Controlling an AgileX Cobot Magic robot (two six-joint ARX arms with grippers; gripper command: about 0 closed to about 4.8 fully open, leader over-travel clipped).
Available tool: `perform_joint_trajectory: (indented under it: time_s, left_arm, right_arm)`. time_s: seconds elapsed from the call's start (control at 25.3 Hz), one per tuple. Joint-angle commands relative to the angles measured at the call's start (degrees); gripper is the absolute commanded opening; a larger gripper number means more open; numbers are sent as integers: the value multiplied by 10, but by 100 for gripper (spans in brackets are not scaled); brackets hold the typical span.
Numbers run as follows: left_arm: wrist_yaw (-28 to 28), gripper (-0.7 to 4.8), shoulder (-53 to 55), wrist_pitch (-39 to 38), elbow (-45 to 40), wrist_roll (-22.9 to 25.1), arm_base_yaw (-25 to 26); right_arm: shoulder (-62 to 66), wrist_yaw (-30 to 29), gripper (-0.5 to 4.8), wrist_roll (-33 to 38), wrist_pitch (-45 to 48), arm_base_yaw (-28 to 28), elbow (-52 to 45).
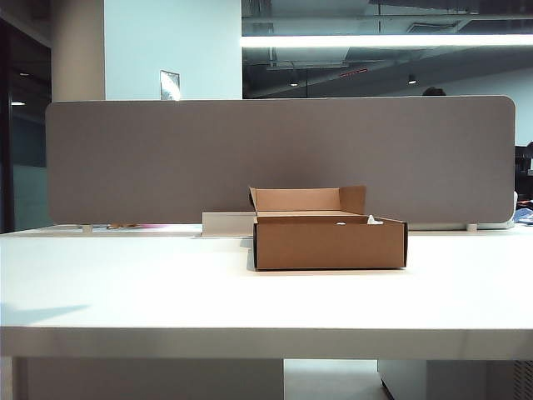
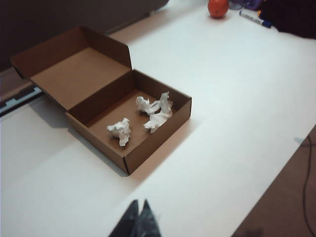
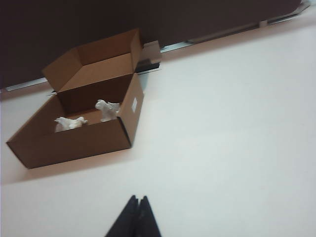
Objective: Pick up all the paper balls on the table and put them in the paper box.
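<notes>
The brown paper box (image 1: 330,242) stands on the white table (image 1: 125,292) near its middle, lid flap raised at the back. In the left wrist view three white paper balls lie inside the paper box (image 2: 148,153): one (image 2: 120,131) alone, two (image 2: 157,122) (image 2: 154,104) close together. The right wrist view shows two paper balls (image 3: 70,123) (image 3: 107,109) inside the box (image 3: 74,145). One white tip (image 1: 371,219) peeks over the wall in the exterior view. My left gripper (image 2: 139,203) is shut and empty, well back from the box. My right gripper (image 3: 138,198) is likewise shut, empty and apart. Neither arm shows in the exterior view.
A grey fabric divider (image 1: 275,158) closes off the table's far side, with a flat white block (image 1: 227,222) at its foot behind the box. An orange ball (image 2: 217,8) and a marker pen (image 2: 255,18) lie far off on the table. A cable (image 2: 310,182) runs past the table edge.
</notes>
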Motion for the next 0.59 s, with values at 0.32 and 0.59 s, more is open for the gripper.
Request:
perform_joint_trajectory:
  time_s: [0.32, 0.59]
  left_arm:
    - [-63, -6, -102, -54, -9, -3, 0]
    - [-123, -6, -161, -59, -45, 2, 0]
  right_arm:
    - [-1, 55, -2, -63, 1, -1, -6]
    - [-1, 54, -1, -63, -49, -1, -6]
